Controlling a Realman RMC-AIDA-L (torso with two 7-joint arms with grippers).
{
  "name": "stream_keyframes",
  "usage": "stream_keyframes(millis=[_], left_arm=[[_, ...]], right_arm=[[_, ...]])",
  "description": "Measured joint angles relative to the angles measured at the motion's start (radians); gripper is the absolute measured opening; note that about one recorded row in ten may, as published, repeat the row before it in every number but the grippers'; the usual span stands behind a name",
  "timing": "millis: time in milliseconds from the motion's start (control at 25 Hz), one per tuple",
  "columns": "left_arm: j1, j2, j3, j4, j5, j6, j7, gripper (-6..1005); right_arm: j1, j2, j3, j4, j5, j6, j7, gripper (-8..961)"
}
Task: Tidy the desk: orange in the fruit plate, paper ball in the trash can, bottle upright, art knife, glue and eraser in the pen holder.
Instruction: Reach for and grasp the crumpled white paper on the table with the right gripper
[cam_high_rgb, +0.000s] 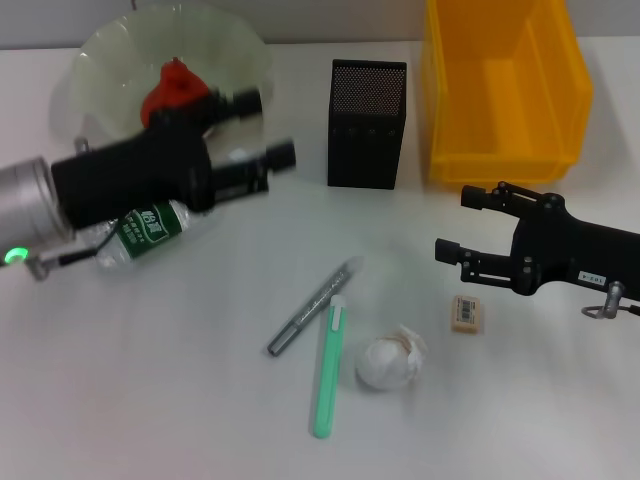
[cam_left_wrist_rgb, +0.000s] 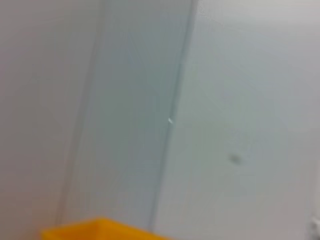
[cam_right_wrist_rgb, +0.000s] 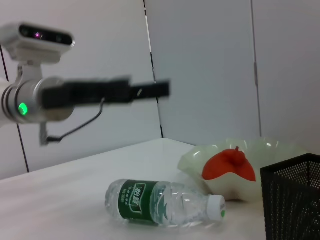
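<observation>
Fruit plate (cam_high_rgb: 110, 60): far left of the bench (cam_high_rgb: 150, 380), pale green, scalloped rim. Holds the orange, so that part of the tidying looks done.

Left gripper (cam_high_rgb: 268, 128): raised above the bench just right of the plate, fingers apart and holding nothing, pointing toward the pen holder. Judged to be between jobs, with the bottle the nearest thing left to handle.

Bottle (cam_high_rgb: 145, 228): lying on its side beneath the left arm, near side of the plate, white cap toward the plate in the right wrist view. Not yet upright.

Grey pen-like stick (cam_high_rgb: 314, 307), possibly the glue, and green art knife (cam_high_rgb: 328, 368): lying side by side, centre near, both loose on the bench.

Pen holder (cam_high_rgb: 367, 122): black mesh box, centre far, between plate and trash can. Contents cannot be told.

Paper ball (cam_high_rgb: 387, 362): near centre, just right of the knife.

Eraser (cam_high_rgb: 466, 312): right of the paper ball, near the right gripper.

Right gripper (cam_high_rgb: 450, 222): low at the right, fingers spread, empty, pointing left.

Trash can (cam_high_rgb: 500, 90): yellow, far right, appears empty.

Surface: plain white bench. Room: pale panelled wall behind.
</observation>
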Motion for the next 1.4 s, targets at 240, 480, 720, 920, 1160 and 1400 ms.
stream_keyframes(millis=[240, 480, 720, 920, 1160, 1400], left_arm=[[0.012, 0.02, -0.003, -0.006, 0.13, 0.034, -0.005, 807], [0.043, 0.043, -0.007, 0.006, 0.255, 0.076, 0.006, 806], [0.047, 0.054, -0.009, 0.008, 0.279, 0.077, 0.01, 806], [0.052, 0.066, -0.012, 0.01, 0.314, 0.085, 0.036, 805], [0.054, 0.067, -0.009, 0.01, 0.314, 0.086, 0.048, 804], [0.054, 0.067, -0.004, 0.011, 0.323, 0.098, 0.048, 804]], right_arm=[[0.013, -0.009, -0.008, -0.024, -0.006, -0.033, 0.061, 811], [0.021, -0.015, -0.084, -0.077, -0.011, -0.041, 0.153, 811], [0.034, -0.022, -0.211, -0.146, -0.011, -0.052, 0.273, 811], [0.056, -0.023, -0.289, -0.252, -0.051, -0.092, 0.384, 811], [0.114, -0.023, -0.293, -0.309, -0.148, -0.129, 0.473, 812], [0.175, -0.017, -0.324, -0.335, -0.257, -0.135, 0.522, 812]])
